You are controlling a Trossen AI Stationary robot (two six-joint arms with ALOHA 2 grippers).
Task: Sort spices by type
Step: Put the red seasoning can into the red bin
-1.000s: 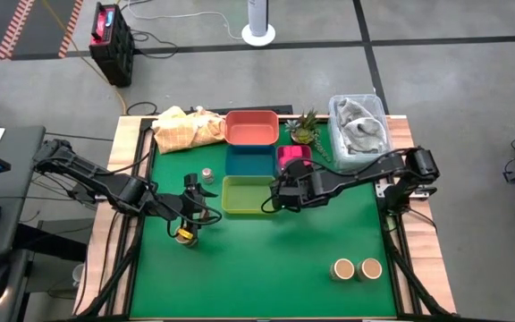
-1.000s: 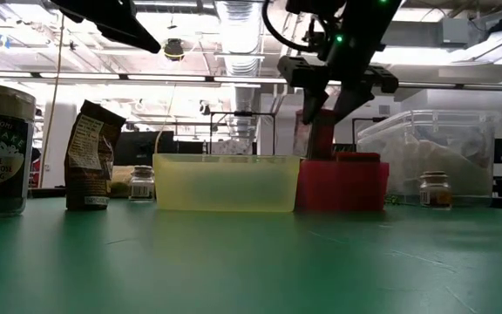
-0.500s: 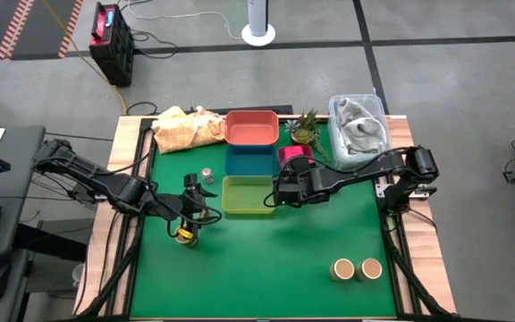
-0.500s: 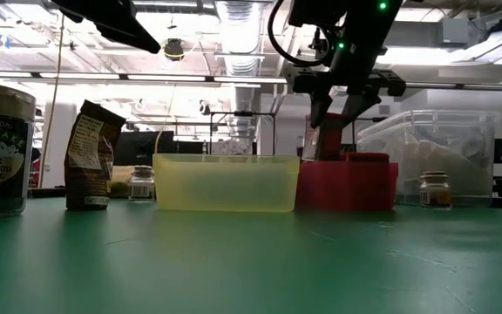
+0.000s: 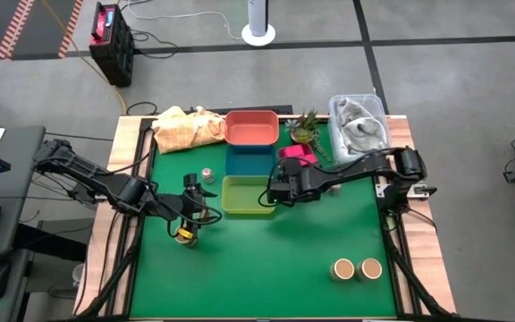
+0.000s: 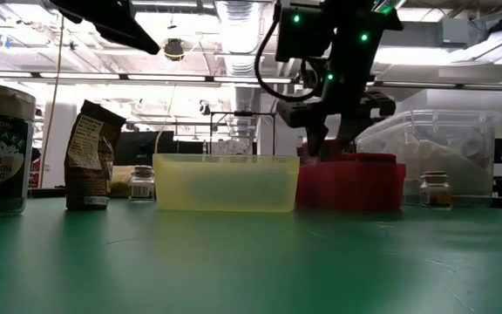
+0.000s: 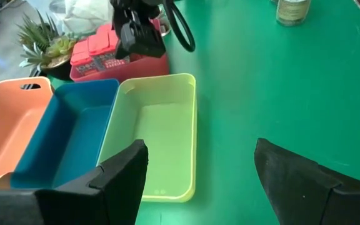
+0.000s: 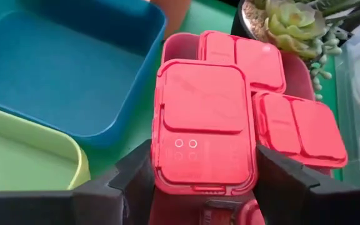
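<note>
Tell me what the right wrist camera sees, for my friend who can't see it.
The right gripper holds a pink spice box between its fingers, above a pink tray holding two more pink boxes. Blue tray, yellow-green tray and a spiky plant sit nearby.

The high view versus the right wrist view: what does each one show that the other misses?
Only the high view shows the left gripper hovering open over the green mat, two round tan-topped jars, the orange tray and the crumpled yellow cloth. Only the right wrist view shows three separate bright pink flip-lid spice boxes, one between the right gripper's fingers. Both show the blue tray, the yellow-green tray and the small green spiky plant.
</note>
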